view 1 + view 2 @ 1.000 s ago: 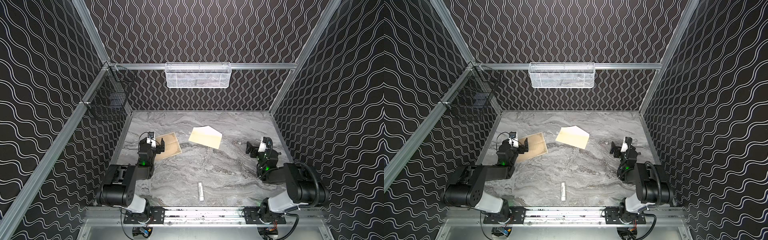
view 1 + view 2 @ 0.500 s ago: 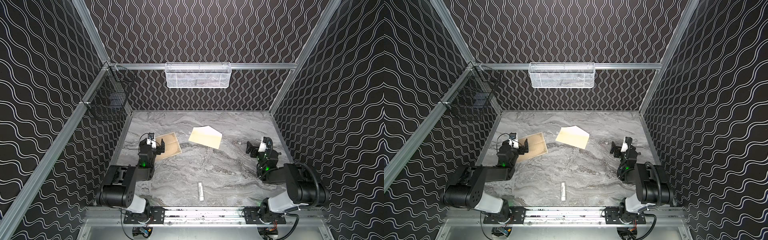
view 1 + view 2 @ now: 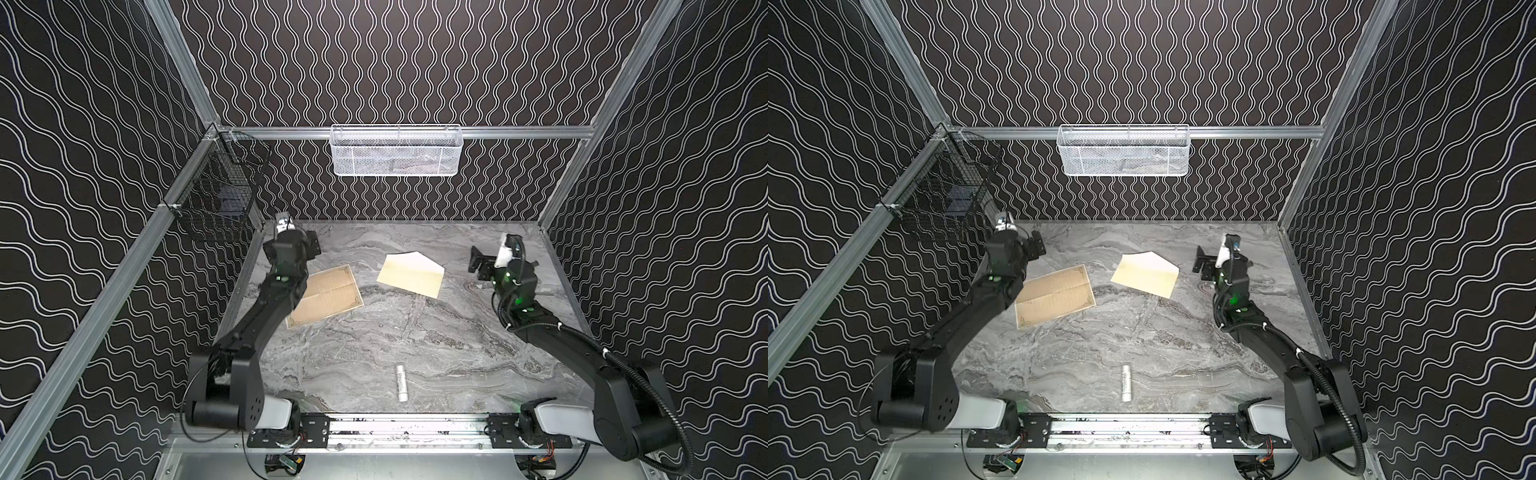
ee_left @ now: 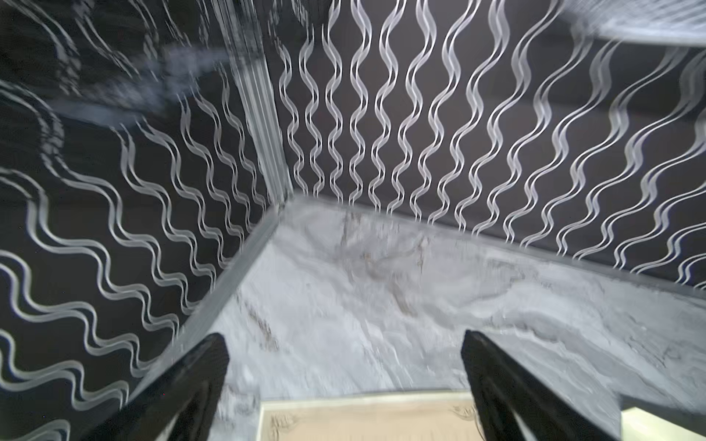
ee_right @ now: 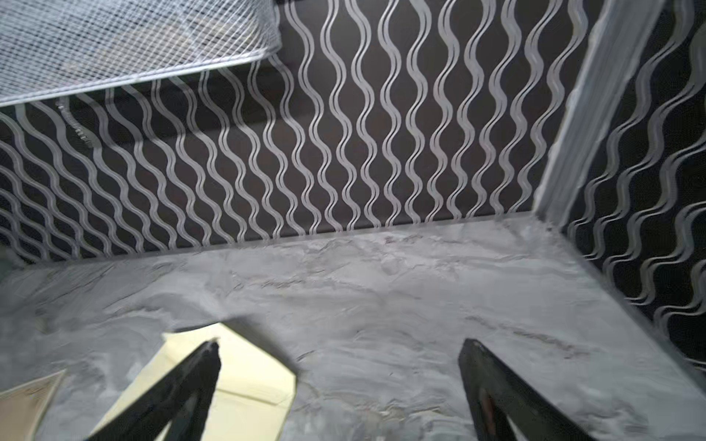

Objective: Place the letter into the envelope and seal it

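- Left claw (image 4: 342,343) hangs with its jaws spread wide and nothing between them, above the far left part of the tabletop (image 3: 415,345), just past the far edge of the letter.
- Behind it, a black wire basket (image 3: 216,203) hangs on the left wall.
- The letter (image 3: 328,297) lies flat and unfolded on the tabletop, left of the middle, showing its crease and dark ornamental border. In both top views the left arm covers its left edge.
- A white mesh basket (image 3: 395,149) hangs on the back wall rail.
- The envelope (image 3: 411,274) lies flat just right of the letter, apart from it, with its pointed flap on the far side.
- A small white cylindrical stick (image 3: 401,382) lies near the front rail, well apart from both papers.
- Right claw (image 5: 340,345) is also spread wide and empty, raised off the tabletop to the right of the envelope. In the right wrist view one finger (image 5: 191,382) crosses in front of the envelope.
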